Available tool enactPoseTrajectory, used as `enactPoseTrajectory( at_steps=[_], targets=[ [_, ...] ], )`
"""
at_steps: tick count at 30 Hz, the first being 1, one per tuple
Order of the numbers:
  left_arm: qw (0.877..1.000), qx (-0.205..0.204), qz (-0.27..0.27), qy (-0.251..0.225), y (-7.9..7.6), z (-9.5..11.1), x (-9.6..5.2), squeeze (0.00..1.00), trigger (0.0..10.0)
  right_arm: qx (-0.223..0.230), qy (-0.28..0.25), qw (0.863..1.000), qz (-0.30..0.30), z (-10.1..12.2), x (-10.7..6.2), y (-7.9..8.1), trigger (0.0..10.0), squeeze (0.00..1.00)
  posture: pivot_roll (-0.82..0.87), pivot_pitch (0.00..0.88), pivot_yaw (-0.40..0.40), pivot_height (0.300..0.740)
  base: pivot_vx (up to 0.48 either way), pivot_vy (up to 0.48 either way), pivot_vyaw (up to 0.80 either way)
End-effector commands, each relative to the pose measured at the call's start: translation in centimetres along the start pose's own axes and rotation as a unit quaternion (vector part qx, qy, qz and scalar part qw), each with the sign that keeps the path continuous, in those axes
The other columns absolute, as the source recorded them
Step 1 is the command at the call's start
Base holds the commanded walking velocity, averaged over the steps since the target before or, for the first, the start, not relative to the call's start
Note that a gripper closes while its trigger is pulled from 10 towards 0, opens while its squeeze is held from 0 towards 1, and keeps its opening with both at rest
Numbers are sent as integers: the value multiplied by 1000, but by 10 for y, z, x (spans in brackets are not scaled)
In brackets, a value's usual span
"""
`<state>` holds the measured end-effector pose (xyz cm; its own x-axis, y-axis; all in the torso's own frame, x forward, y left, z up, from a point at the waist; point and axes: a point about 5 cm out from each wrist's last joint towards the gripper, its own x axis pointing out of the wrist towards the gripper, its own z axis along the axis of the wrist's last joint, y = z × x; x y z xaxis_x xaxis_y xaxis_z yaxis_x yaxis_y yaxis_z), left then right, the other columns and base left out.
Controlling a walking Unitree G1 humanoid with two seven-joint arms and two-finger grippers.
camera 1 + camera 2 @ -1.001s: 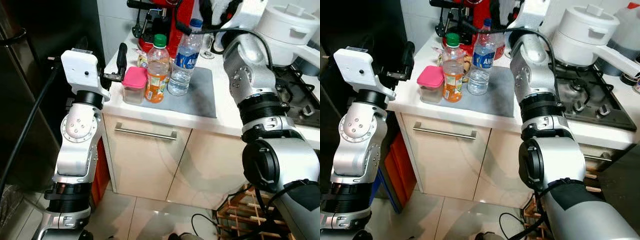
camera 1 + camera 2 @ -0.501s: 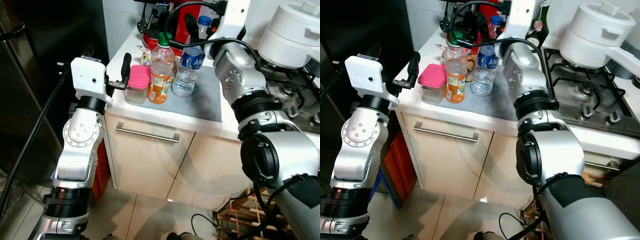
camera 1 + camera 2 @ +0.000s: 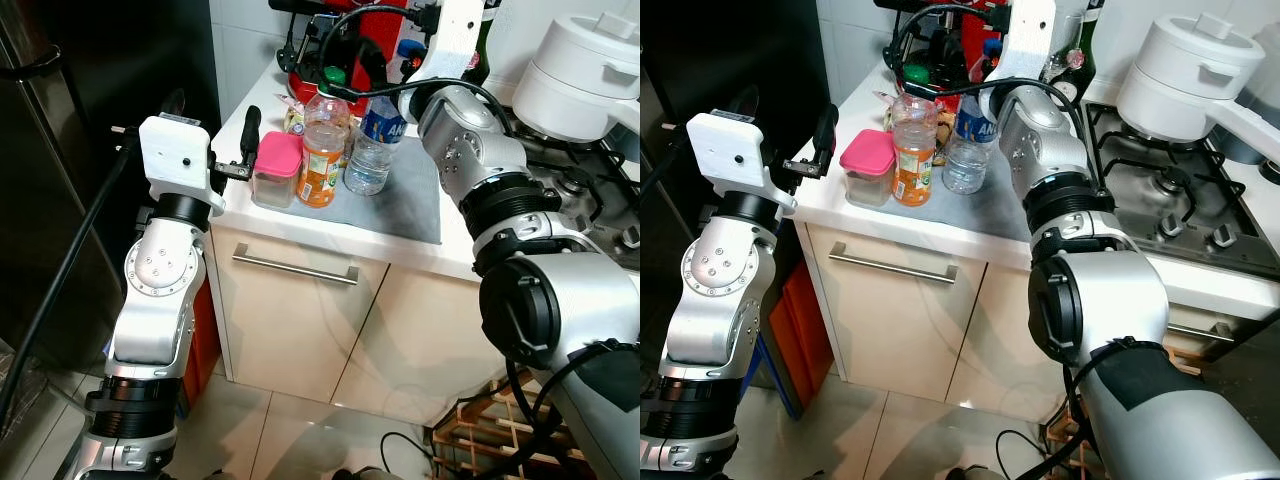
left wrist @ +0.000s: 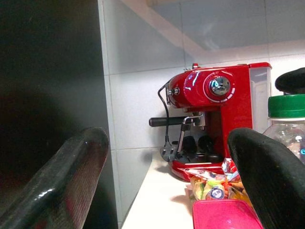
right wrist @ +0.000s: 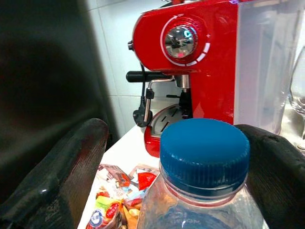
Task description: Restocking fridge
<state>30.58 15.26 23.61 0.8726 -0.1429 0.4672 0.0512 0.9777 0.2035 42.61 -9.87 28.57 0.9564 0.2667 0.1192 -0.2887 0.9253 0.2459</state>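
Three items stand on the counter's grey mat (image 3: 410,190): a clear box with a pink lid (image 3: 277,168), an orange juice bottle with a green cap (image 3: 318,140) and a water bottle (image 3: 368,150) with a blue cap (image 5: 204,148). My right gripper (image 5: 171,167) is open at the top of the water bottle, one finger on each side of the cap, with a gap on one side. My left gripper (image 4: 167,181) is open at the counter's left edge, with one finger (image 3: 249,128) just left of the pink-lidded box.
A red espresso machine (image 4: 214,124) stands behind the bottles, with snack packets (image 5: 119,191) in front of it and a wine glass (image 5: 298,95) beside it. The dark fridge (image 3: 60,200) is on the left. A white pot (image 3: 1190,70) sits on the gas hob (image 3: 1180,190).
My right gripper has come down from the right onto the water bottle's cap. The left gripper has stayed beside the pink-lidded box. The camera has shifted slightly.
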Motion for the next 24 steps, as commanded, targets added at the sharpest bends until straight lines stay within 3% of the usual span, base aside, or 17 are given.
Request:
enactPoseTrajectory(
  at_steps=[1, 2, 3, 4, 14, 24],
  targets=[
    [1000, 3, -3, 0, -1, 1, 1, 0, 10000, 32, 37, 999, -9, -13, -1, -3, 9765, 0, 72, 0, -109, 740, 0, 0, 0],
    [1000, 3, -5, 0, -1, 1, 2, 0, 10000, 45, 42, 998, -10, -14, -1, -3, 5373, 0, 70, 0, -109, 740, 0, 0, 0],
    [1000, 3, -6, 0, -2, 1, 2, 0, 10000, 63, 48, 997, -10, -15, -1, -4, 4471, 0, 70, 0, -109, 740, 0, 0, 0],
    [1000, 3, -8, 0, -2, 1, 3, 0, 10000, 76, 54, 996, -13, -16, -1, -4, 0, 0, 69, 0, -109, 740, 0, 0, 0],
    [1000, 8, -15, 1, -3, -1, 5, 0, 10000, 106, 57, 993, -12, -18, -2, -6, 0, 0, 88, 0, -115, 740, 0, 0, 0],
    [1000, 2, -7, 3, -3, -4, 8, 0, 10000, 97, 50, 994, -16, -14, -1, -7, 0, 0, 51, 0, -116, 740, 0, 0, 0]
  ],
)
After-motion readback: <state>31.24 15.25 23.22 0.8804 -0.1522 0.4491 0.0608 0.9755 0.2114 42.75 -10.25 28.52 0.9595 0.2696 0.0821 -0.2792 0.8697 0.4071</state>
